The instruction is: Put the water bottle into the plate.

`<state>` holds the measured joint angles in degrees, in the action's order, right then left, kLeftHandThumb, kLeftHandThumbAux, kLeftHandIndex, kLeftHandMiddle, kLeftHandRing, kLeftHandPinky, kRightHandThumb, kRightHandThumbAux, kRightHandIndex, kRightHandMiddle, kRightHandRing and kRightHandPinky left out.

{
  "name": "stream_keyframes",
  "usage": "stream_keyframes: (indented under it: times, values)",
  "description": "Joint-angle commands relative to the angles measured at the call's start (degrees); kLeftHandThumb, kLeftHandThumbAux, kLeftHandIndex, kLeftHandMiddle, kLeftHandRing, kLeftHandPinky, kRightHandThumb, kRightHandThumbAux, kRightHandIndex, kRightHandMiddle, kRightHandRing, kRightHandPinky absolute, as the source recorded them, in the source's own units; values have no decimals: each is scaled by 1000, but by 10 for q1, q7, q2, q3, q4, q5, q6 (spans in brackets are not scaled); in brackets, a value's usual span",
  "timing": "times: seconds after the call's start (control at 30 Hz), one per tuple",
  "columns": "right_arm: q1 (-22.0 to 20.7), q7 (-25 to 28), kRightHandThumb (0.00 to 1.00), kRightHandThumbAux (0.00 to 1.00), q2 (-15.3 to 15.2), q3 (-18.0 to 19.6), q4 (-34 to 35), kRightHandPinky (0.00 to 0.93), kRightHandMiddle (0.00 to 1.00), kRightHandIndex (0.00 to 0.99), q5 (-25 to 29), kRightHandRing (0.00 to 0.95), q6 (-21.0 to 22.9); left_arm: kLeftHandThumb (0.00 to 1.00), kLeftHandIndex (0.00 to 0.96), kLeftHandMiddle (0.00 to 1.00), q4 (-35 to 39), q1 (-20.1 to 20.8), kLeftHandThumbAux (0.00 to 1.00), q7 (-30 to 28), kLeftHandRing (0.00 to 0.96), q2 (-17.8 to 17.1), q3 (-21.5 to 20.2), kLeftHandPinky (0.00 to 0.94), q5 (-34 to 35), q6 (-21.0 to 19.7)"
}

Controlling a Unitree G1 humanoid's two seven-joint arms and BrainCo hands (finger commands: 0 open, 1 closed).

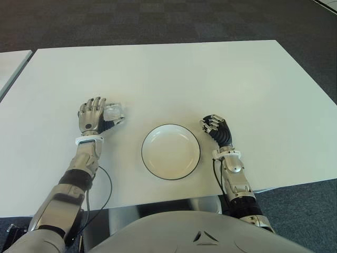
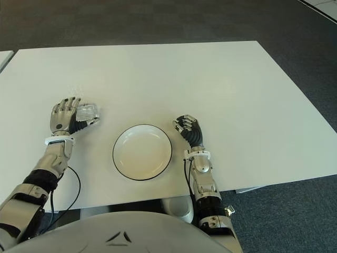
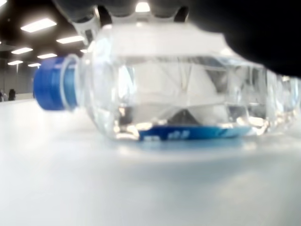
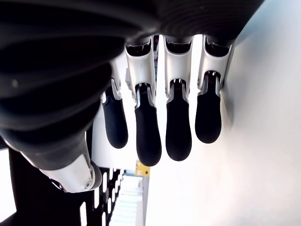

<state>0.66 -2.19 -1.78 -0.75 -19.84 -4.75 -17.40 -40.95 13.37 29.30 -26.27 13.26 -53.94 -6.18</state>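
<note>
A clear water bottle (image 1: 115, 111) with a blue cap (image 3: 51, 84) lies on its side on the white table (image 1: 184, 74), left of the plate. My left hand (image 1: 95, 117) covers it from the near side, fingers open beside the bottle (image 3: 178, 94), which still touches the tabletop. The white plate (image 1: 170, 153) with a dark rim sits at the front centre with nothing in it. My right hand (image 1: 215, 126) shows just right of the plate, its fingers (image 4: 148, 136) curled and holding nothing.
A thin black cable (image 1: 108, 184) loops from my left forearm near the table's front edge. A second white table (image 1: 10, 63) stands at the far left across a narrow gap. Dark carpet surrounds the table.
</note>
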Motion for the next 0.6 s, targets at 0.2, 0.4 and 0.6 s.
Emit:
stream_keyframes:
  times: [0.2,0.4,0.6]
  values:
    - [-4,0,709,725,4,4,-16,585,590,435,8,580,-12,581,0,0,-111,31,203,-15,0,5,62,0,17,25]
    - [-6,-1,709,725,4,5,-21,585,594,435,8,583,-19,584,0,0,-161,49,211,-5,0,8,85,0,31,43]
    - [-7,-2,710,725,3,6,-25,586,595,435,7,583,-27,589,0,0,-190,57,226,5,0,7,99,0,47,61]
